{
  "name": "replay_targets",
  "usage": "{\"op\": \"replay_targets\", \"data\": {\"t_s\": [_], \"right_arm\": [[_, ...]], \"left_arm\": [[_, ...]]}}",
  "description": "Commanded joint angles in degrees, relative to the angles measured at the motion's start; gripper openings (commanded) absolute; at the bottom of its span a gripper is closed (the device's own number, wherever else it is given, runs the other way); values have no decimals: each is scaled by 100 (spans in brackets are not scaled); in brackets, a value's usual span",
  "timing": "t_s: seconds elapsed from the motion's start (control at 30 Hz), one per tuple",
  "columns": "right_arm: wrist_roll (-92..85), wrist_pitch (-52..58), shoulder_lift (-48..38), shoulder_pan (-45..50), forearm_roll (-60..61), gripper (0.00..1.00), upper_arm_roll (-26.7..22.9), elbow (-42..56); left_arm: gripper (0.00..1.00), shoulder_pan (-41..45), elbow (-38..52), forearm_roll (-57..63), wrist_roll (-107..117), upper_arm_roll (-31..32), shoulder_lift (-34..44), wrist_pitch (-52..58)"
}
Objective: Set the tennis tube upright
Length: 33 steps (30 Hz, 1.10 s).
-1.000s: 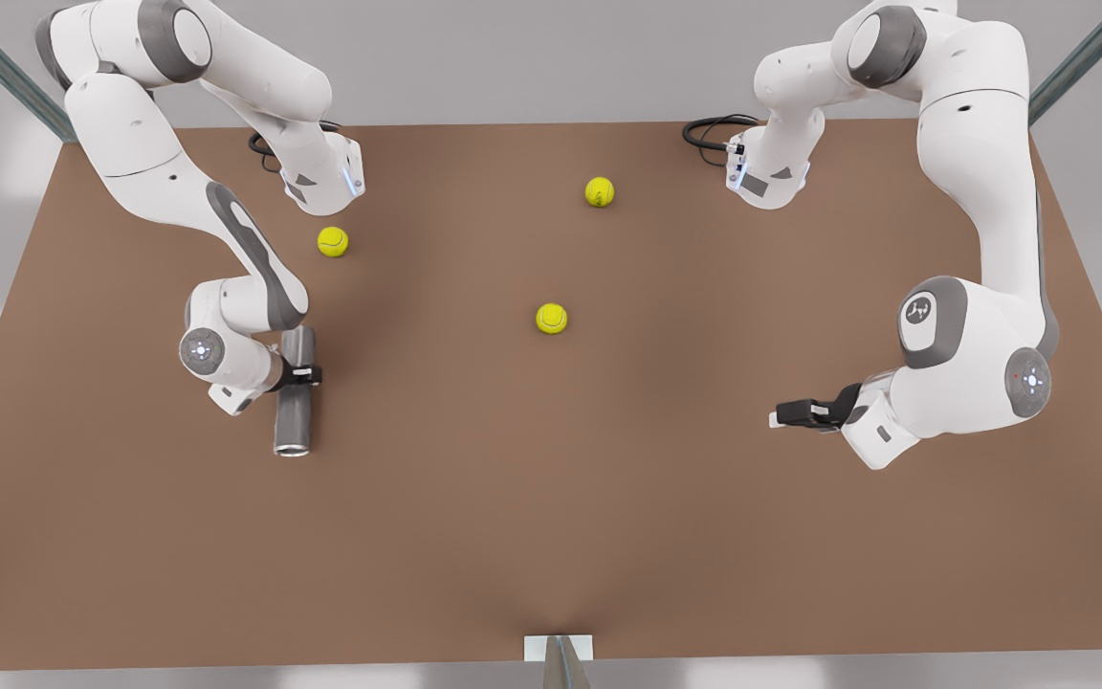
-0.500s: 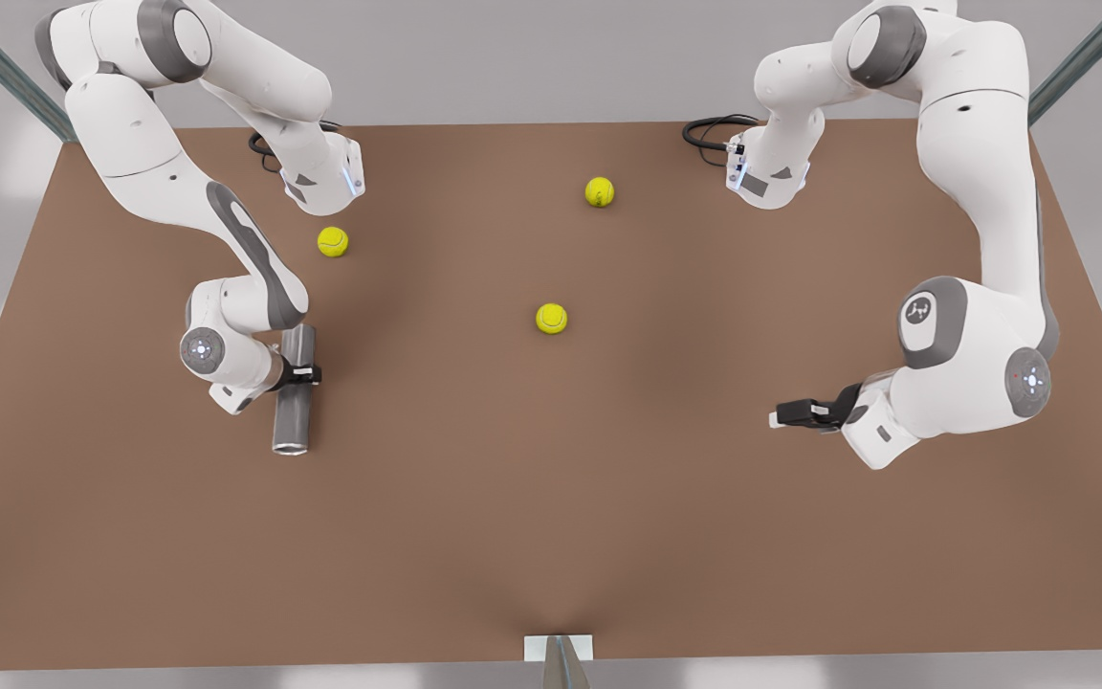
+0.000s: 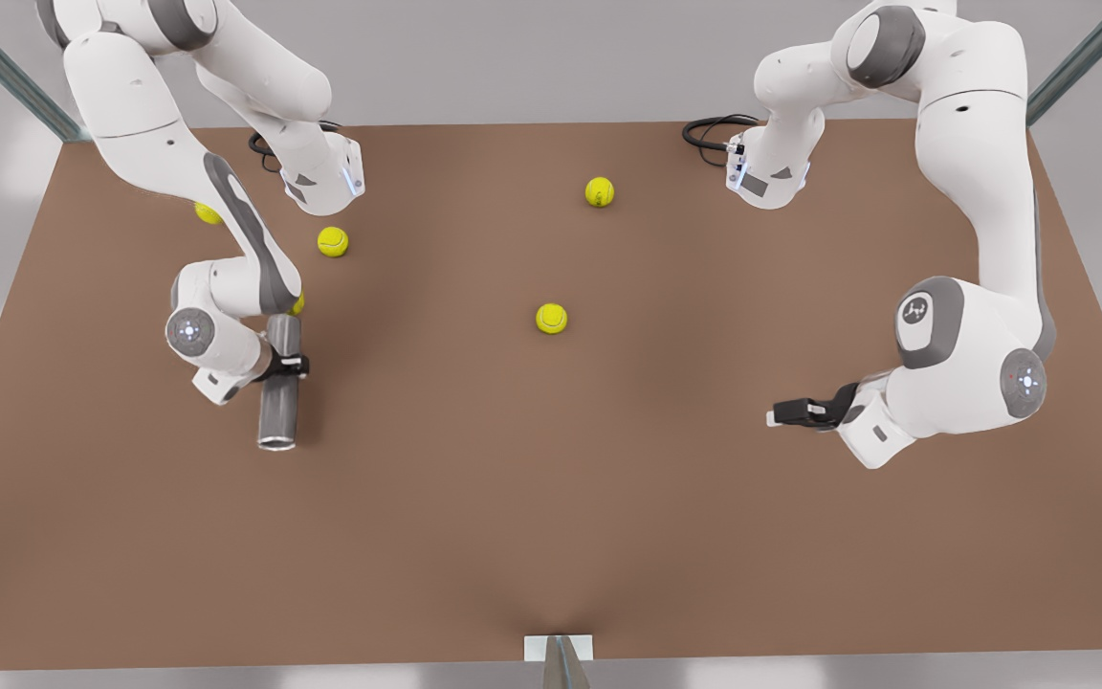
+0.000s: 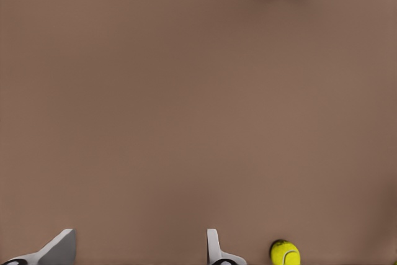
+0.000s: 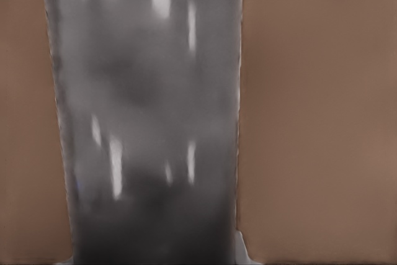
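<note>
Tennis tube (image 3: 276, 411) – grey, lying lengthwise rather than upright, silvery rim (image 3: 275, 443) toward the near edge of the brown surface (image 3: 551, 498), on the front view's left. Pinched across its middle by the right tool (image 3: 291, 366); seen close up from the right wrist as a glossy grey wall (image 5: 149, 122) with bare surface on either side. Apparently just off the surface, judging by the shadow alongside, though hard to confirm.

Risks from here:
- Smooth round wall, narrow pinch – likely to swivel or slide between the fingers once tipped toward vertical.
- If set down tilted, or let go too early, prone to topple and roll.
- Tennis ball (image 3: 297, 304) just beside the far end, another (image 3: 332, 241) close by – easily knocked during the swing.

Left tool (image 3: 790, 413) well apart on the front view's right, waiting, fingers (image 4: 62, 247) spread over bare surface near one more ball (image 4: 285, 252).
</note>
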State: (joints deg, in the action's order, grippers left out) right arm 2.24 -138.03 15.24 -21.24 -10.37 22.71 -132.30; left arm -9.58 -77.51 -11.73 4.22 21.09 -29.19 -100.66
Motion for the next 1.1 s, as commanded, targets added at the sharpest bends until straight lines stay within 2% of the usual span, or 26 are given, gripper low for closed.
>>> {"op": "replay_targets", "data": {"t_s": [0.0, 0.1, 0.27, 0.3, 0.37, 0.5, 0.67, 0.8, 0.9, 1.07], "right_arm": [[13, 30, -47, -11, -9, 72, 49, -6], [119, 241, -399, 32, 35, 72, 717, 11], [110, 277, -495, 50, 26, 72, 1570, 90], [101, 268, -478, 287, 9, 72, 1631, 143], [75, 268, -372, 788, -61, 72, 1631, 292], [-13, 224, 23, 1640, -1370, 72, 1640, 714], [-523, -136, 700, 2581, -2294, 72, 1675, 1242], [-1366, -119, 1385, 3003, -2926, 72, 1605, 2032], [-1753, -40, 1807, 3047, -3560, 72, 1570, 2480], [-1920, -31, 2598, 4128, -3753, 72, 665, 3790]], "left_arm": [[100, 0, 8, -5, 0, 0, 1, 2], [100, -18, -1, -5, -9, 0, 1, 2], [100, -132, 26, -23, 9, -52, 62, 99], [100, -141, 26, -23, 18, -52, 71, 327], [100, -167, 43, -49, 132, -26, 89, 520], [100, -158, 43, -497, 18, -17, -289, 407], [100, -237, 52, -506, -9, -8, -527, 152], [100, -167, 96, -524, -9, 27, -755, -112], [100, -123, 87, -1332, 0, 80, -913, -340], [100, 0, 87, -1464, -9, 203, -1124, -631]]}}
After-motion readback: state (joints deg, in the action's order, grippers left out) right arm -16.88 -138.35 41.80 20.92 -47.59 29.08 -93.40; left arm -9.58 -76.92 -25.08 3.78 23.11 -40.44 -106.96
